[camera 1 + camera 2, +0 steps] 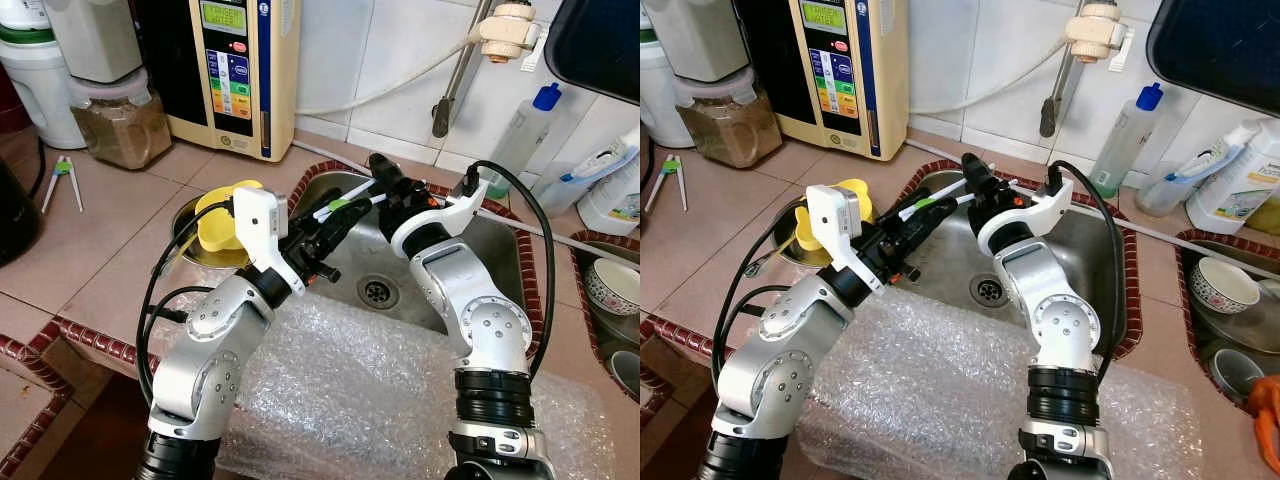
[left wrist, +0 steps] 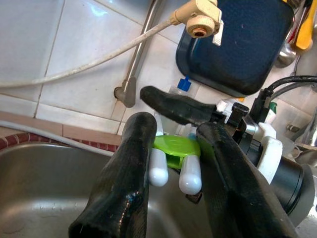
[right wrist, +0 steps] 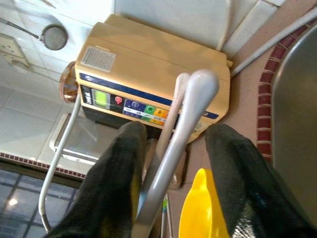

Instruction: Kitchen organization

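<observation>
A pair of white training chopsticks point(image 1: 352, 201) with a green clip point(image 2: 173, 146) is held level above the steel sink point(image 1: 500, 250). My left gripper point(image 1: 333, 224) reaches in from the left and is shut on the clip end, one finger on each side of the green piece. From the right comes my right gripper point(image 1: 386, 184), whose fingers stand open around the thin ends of the chopsticks point(image 3: 184, 116). The sticks lie close to one finger point(image 3: 126, 148) and clear of the other.
A yellow lid point(image 1: 222, 215) sits in a round metal dish left of the sink. Bubble wrap point(image 1: 350, 390) covers the near counter. A water machine point(image 1: 235, 70), jar point(image 1: 122, 125) and second chopstick pair point(image 1: 60, 178) are at the back left. Bottles point(image 1: 520, 135) and bowls point(image 1: 612, 285) stand right.
</observation>
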Controlling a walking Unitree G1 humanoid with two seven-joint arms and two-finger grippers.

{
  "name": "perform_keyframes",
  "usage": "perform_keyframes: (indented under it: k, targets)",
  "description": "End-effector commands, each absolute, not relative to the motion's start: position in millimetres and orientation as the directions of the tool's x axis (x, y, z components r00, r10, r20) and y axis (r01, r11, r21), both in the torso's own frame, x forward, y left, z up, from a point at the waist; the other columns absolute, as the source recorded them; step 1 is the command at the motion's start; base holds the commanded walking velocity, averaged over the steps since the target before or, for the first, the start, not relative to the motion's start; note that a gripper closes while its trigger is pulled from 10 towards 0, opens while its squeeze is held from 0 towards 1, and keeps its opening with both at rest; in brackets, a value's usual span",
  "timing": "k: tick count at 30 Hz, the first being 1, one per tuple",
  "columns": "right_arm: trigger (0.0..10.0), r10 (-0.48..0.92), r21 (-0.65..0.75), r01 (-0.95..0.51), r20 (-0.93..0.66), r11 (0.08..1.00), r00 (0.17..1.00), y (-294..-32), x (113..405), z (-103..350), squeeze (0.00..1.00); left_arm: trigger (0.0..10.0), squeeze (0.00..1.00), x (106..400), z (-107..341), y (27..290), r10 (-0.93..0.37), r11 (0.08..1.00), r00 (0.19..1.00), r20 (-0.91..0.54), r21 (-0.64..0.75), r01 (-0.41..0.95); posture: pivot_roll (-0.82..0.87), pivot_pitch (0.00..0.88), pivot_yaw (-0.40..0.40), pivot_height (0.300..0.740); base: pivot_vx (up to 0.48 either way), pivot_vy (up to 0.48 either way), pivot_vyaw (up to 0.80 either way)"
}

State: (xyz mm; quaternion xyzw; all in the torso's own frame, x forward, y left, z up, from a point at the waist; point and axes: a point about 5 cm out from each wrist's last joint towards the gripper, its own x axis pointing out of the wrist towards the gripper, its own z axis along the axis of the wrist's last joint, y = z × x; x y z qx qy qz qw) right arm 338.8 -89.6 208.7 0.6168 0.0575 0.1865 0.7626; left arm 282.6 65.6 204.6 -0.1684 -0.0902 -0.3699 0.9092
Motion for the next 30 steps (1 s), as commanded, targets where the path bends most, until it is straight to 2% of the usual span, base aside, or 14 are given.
perform_keyframes:
  k: [1,14,15,16,17,18,19,20,28,30]
  targets:
    - [0.0,0.441,0.958,-0.287,0.269,-0.026,0.856,-32.4,334.6,247.8,0.0,0.0,0.0,282.4,206.4,61.5,-0.652,0.662,0.699,0.292,-0.229,0.713,0.1,0.063,-0.104,0.74,0.0,0.0,0.0]
    - [0.0,0.43,0.955,-0.295,0.273,-0.014,0.861,-38.0,336.7,248.2,0.0,0.0,0.0,284.8,205.8,63.3,-0.644,0.679,0.708,0.29,-0.209,0.704,0.11,0.057,-0.104,0.74,0.0,0.0,0.0]
    - [0.0,0.421,0.956,-0.294,0.268,-0.004,0.867,-39.8,338.1,248.1,0.0,8.8,0.0,285.9,204.9,64.3,-0.64,0.691,0.716,0.279,-0.199,0.695,0.11,0.057,-0.105,0.74,0.0,0.0,0.0]
    - [0.0,0.414,0.956,-0.292,0.265,0.003,0.871,-41.2,339.0,248.0,0.0,8.8,0.0,286.7,204.2,65.1,-0.636,0.7,0.723,0.271,-0.192,0.688,0.11,0.057,-0.105,0.74,0.0,0.0,0.0]
    - [0.0,0.404,0.957,-0.291,0.261,0.013,0.877,-42.9,340.1,247.8,0.0,10.0,0.0,287.7,203.1,66.0,-0.631,0.707,0.73,0.262,-0.192,0.68,0.11,0.053,-0.105,0.74,0.0,0.0,0.0]
    - [0.0,0.388,0.957,-0.289,0.254,0.032,0.886,-46.1,341.9,247.2,0.0,10.0,0.31,289.2,201.3,67.8,-0.622,0.717,0.741,0.253,-0.196,0.669,0.11,0.052,-0.104,0.74,0.0,0.0,0.0]
    - [0.0,0.384,0.957,-0.288,0.252,0.037,0.888,-47.0,342.4,246.9,0.0,10.0,0.31,289.6,200.8,68.3,-0.62,0.719,0.743,0.25,-0.196,0.666,0.11,0.052,-0.104,0.74,0.0,0.0,0.0]
    - [0.0,0.373,0.957,-0.285,0.247,0.049,0.894,-49.3,343.7,246.3,0.0,10.0,1.0,291.2,199.8,69.9,-0.611,0.73,0.753,0.243,-0.193,0.655,0.11,0.052,-0.104,0.74,0.0,0.0,0.0]
    - [0.0,0.305,0.964,-0.247,0.208,0.094,0.929,-57.9,349.3,244.4,0.0,10.0,1.0,295.3,191.4,74.9,-0.578,0.776,0.791,0.202,-0.166,0.609,0.11,0.054,-0.103,0.74,0.0,0.0,0.0]
    - [0.0,0.277,0.958,-0.246,0.199,0.145,0.94,-64.0,352.9,243.4,0.0,10.0,1.0,294.1,186.6,75.6,-0.585,0.778,0.794,0.163,-0.161,0.607,0.11,0.058,-0.103,0.74,0.0,0.0,0.0]
